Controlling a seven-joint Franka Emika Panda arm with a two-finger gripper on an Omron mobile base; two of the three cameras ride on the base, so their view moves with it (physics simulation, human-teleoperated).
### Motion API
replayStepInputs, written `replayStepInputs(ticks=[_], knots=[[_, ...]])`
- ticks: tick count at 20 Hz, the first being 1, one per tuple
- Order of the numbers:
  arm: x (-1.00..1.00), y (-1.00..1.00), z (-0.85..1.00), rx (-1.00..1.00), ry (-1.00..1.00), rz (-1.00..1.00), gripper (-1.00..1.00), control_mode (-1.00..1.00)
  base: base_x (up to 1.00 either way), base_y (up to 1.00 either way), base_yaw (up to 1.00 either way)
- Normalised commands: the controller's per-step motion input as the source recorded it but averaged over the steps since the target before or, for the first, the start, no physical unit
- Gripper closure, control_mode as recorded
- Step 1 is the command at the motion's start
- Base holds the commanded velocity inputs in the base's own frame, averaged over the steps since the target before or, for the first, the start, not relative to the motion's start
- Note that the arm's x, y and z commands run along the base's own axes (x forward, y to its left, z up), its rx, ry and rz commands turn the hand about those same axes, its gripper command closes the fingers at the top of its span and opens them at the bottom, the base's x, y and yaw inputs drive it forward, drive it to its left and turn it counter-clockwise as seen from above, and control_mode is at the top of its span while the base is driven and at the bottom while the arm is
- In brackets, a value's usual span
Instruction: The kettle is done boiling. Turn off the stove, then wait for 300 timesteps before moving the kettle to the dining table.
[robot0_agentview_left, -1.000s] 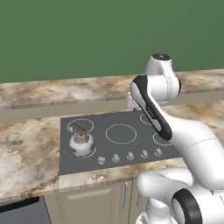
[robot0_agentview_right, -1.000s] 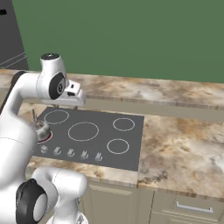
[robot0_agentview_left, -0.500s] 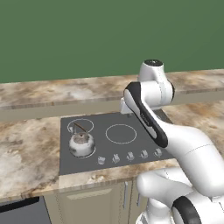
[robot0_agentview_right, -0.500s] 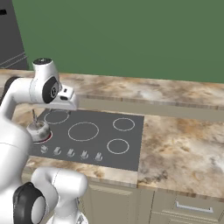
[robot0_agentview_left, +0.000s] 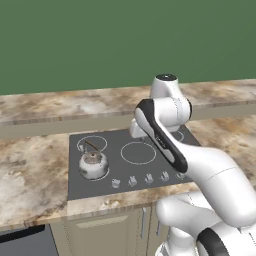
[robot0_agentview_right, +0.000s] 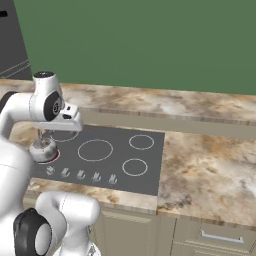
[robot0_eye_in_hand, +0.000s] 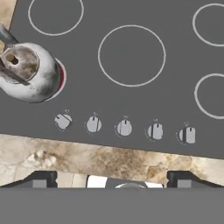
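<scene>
Kettle: the small squat silvery metal kettle (robot0_agentview_left: 93, 164) with a thin dark arched handle stands upright on the front-left burner of the cooktop; what is inside it cannot be told, the lid being on.
Burner under the kettle: a red glow shows at the kettle's edge in the hand view (robot0_eye_in_hand: 62, 76) and the right base view.
Stove: the flat dark grey rectangular cooktop (robot0_agentview_left: 150, 170) with white ring outlines is set into the beige-brown veined marble counter (robot0_agentview_right: 210, 160); its other rings are bare.
Knobs: a row of five small silver knobs (robot0_eye_in_hand: 124, 128) runs along the stove's front edge, just in front of the kettle and the large middle ring.
Gripper: the two dark finger tips (robot0_eye_in_hand: 112, 179) stand wide apart at the bottom of the hand view, holding nothing, above the counter's front edge and near the knob row.
Arm: the white arm (robot0_agentview_left: 165, 107) leans over the right half of the stove, hiding part of it in the left base view.
Behind: a raised marble ledge (robot0_agentview_left: 60, 107) against a green wall (robot0_agentview_right: 150, 45).
Below: pale cabinet fronts (robot0_agentview_right: 215, 237).
</scene>
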Motion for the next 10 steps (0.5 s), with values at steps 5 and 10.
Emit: replayStepInputs(ticks=[5, 10], knots=[[-0.11, 0.25, -0.22, 0.00, 0.06, 0.07, -1.00, -1.00, 0.00, 0.00, 0.00], [-0.13, 0.25, -0.24, 0.00, 0.04, 0.08, -1.00, -1.00, 0.00, 0.00, 0.00]])
